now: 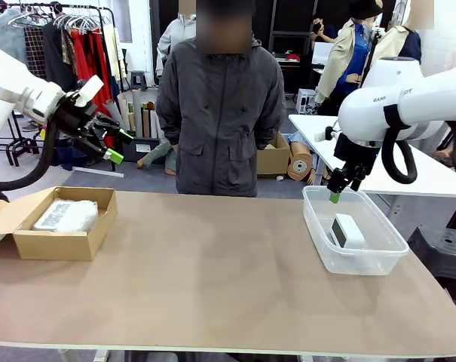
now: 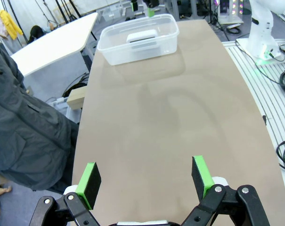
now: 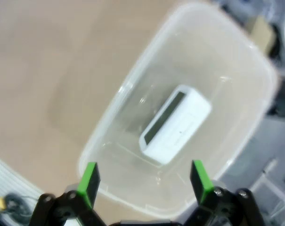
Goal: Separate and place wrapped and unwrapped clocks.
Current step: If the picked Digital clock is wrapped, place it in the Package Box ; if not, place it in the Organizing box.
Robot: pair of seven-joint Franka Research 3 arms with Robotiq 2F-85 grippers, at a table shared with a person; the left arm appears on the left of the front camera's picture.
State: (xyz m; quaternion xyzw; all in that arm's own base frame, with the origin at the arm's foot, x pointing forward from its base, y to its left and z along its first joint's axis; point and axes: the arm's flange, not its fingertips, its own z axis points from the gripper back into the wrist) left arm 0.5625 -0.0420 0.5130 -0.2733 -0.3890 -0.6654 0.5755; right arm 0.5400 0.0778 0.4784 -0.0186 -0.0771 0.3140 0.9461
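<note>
A bare white clock (image 1: pixel 347 230) with a dark face lies inside the clear plastic tub (image 1: pixel 363 262) at the table's right. My right gripper (image 1: pixel 335 194) hangs open just above the tub's far left corner. In the right wrist view the same clock (image 3: pixel 175 125) lies slanted on the tub's floor (image 3: pixel 227 70), below my open right gripper (image 3: pixel 143 181). Wrapped clocks (image 1: pixel 65 215) in crinkly clear plastic lie in the brown cardboard box (image 1: pixel 54 245) at the left. My left gripper (image 1: pixel 120 147) is raised above and behind that box, open and empty. Seen from the left wrist, the gripper (image 2: pixel 147 181) looks along the table toward the tub (image 2: pixel 133 54) and clock (image 2: pixel 142 35).
A person in a dark grey jacket (image 1: pixel 220 113) stands at the far edge, hands behind the back. The brown tabletop (image 1: pixel 212 256) stretches bare between box and tub. A white table (image 1: pixel 408 170) and a black stool (image 1: pixel 446 253) stand to the right.
</note>
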